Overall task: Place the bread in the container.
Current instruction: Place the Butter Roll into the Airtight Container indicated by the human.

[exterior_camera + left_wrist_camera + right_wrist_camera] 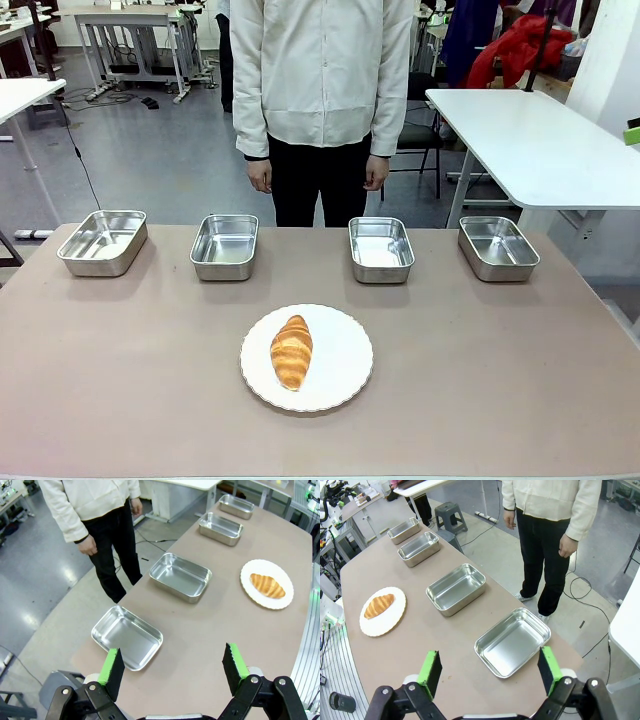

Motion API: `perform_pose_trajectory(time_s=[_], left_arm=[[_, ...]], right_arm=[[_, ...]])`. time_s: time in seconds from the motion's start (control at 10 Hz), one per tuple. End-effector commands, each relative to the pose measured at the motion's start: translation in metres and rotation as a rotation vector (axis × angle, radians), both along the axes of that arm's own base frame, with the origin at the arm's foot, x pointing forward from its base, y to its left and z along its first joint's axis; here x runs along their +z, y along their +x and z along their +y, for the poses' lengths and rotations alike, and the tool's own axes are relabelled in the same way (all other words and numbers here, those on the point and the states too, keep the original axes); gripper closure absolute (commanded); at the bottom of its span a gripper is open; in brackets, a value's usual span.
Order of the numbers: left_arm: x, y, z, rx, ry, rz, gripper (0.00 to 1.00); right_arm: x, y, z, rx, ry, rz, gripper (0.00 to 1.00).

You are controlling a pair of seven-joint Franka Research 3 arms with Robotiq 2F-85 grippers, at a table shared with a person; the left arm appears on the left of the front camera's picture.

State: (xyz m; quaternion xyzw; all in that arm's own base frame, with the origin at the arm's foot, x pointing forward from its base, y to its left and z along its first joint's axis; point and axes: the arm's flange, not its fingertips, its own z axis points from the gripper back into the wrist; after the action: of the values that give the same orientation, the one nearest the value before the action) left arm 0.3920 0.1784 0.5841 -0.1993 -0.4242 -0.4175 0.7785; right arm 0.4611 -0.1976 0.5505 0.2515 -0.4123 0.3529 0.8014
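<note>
Bread (291, 351) lies on a white plate (345, 378) near the middle of the desk (120, 400), just to the robot's left of the plate's centre. Its long axis runs almost straight from the robot's side toward the person (322, 80), with the far tip leaning slightly right. Past the plate, four empty steel pans stand in a row along the far edge: the outer left pan (102, 241), the inner left pan (224, 245), the inner right pan (381, 248) and the outer right pan (497, 247). The pictures do not mark which of them is meant to be the container; the two inner ones are nearest the bread. The left tool (172, 655) hangs spread and empty above its end of the desk, near the outer left pan, with the bread well apart from it toward the middle of the desk. The right tool (488, 655) mirrors it, also spread and empty, near the outer right pan, and the bread is well off toward the middle. Neither arm looks clearly nearer, though the bread sits a shade toward the left one. Closing across the narrow width probably means setting the fingers crosswise to the near-far axis. The person's hands hang at their sides.
</note>
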Motion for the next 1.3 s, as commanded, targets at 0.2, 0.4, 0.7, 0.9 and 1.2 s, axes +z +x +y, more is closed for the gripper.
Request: perform_pose_trajectory(time_s=[0.2, 0.4, 0.7, 0.9, 1.2], left_arm=[[0.0005, -0.0013, 0.0002, -0.012, 0.002, -0.010, 0.00], [0.0005, -0.0013, 0.0002, -0.012, 0.002, -0.010, 0.00], [0.0005, -0.0013, 0.0002, -0.012, 0.002, -0.010, 0.00], [0.0005, -0.0013, 0.0002, -0.012, 0.002, -0.010, 0.00], [0.0005, -0.0013, 0.0002, -0.012, 0.002, -0.010, 0.00]], right_arm=[[0.0009, 0.0001, 0.0004, 0.000, 0.002, -0.004, 0.00], [0.0009, 0.0001, 0.0004, 0.000, 0.002, -0.004, 0.00], [0.0009, 0.0001, 0.0004, 0.000, 0.002, -0.004, 0.00], [0.0009, 0.0001, 0.0004, 0.000, 0.002, -0.004, 0.00], [0.0009, 0.0001, 0.0004, 0.000, 0.002, -0.004, 0.00]])
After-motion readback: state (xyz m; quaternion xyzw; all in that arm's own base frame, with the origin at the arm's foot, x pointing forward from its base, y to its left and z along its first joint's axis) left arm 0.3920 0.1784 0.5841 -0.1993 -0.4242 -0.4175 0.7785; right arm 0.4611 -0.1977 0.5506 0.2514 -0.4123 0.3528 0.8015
